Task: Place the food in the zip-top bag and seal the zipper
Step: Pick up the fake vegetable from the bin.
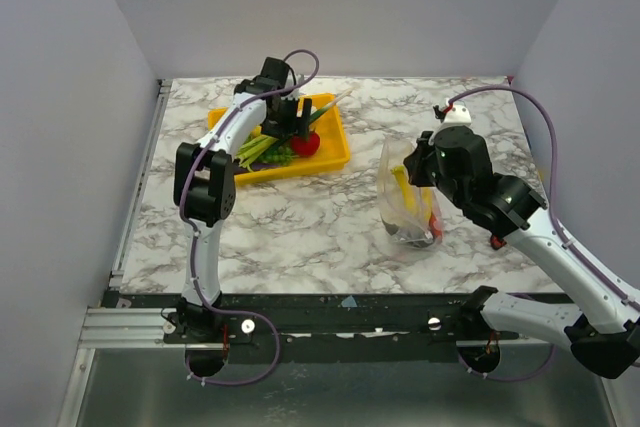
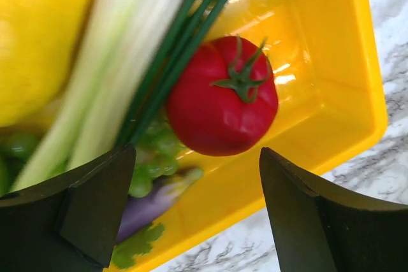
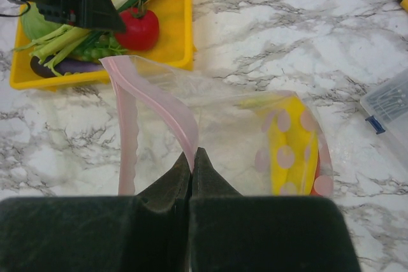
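Marble table (image 1: 300, 232), the two arms bolted at its near edge.

Left arm (image 1: 205, 187) reaches to the far left, over the yellow tray (image 1: 338, 139). Right arm (image 1: 520, 212) comes in from the right, to the bag.

Zip-top bag (image 1: 405, 212) is on the table right of the tray and well apart from it, with its top edge lifted. In the right wrist view its mouth gapes open and the zipper (image 3: 156, 97) runs as a pink loop.

Right gripper (image 3: 193, 164): fingers pressed together, clamped on the zipper at the near end of the loop.

Left gripper (image 2: 197, 157): fingers spread wide, nothing between the pads. It hangs over the tomato (image 2: 220, 97), one finger on each side in the wrist view. Can't tell whether it touches.

Food in the bag:
- yellow piece (image 3: 287, 151) upright against the far wall
- something red (image 3: 317, 186) low beside it
- dark grey item (image 1: 412, 235) at the bottom

Food in the tray:
- leeks (image 2: 108, 74), lying diagonally, tops crossing just beside the tomato
- pale green cabbage (image 3: 35, 23)
- yellow round piece (image 2: 38, 36)
- purple eggplant (image 2: 150, 205)
- small green grapes (image 2: 150, 164) under the leeks

Off to the right on the table is a small clear packet (image 3: 389, 103) with a blue mark.
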Robot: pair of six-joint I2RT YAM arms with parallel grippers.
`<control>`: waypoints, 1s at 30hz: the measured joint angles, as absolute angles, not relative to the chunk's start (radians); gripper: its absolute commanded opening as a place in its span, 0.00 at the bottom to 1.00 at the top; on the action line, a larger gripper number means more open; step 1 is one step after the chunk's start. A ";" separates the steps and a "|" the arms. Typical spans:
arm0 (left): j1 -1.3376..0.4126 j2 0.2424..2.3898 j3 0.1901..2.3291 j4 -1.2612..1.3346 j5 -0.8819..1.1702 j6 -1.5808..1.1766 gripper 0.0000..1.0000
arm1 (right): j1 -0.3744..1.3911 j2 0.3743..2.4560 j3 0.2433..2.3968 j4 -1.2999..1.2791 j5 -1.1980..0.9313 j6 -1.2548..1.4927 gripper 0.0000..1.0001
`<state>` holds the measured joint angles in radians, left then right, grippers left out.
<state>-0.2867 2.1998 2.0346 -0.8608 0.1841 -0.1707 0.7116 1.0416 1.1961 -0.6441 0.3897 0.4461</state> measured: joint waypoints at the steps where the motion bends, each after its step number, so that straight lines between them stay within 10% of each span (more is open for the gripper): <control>1: -0.291 2.190 2.000 -0.842 0.202 -0.179 0.83 | 0.712 1.043 1.195 -0.644 0.386 0.446 0.01; 25: -0.324 2.270 1.992 -0.711 0.117 -0.627 0.82 | 0.712 1.037 1.193 -0.644 0.356 0.471 0.00; 30: -0.336 2.275 1.992 -0.720 0.117 -0.641 0.64 | 0.712 1.039 1.193 -0.644 0.354 0.472 0.00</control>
<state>-0.3363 2.2753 1.9919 -0.7200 0.1165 -0.6411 0.7116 1.0386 1.1934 -0.6441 0.3538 0.4717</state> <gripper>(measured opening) 0.768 0.006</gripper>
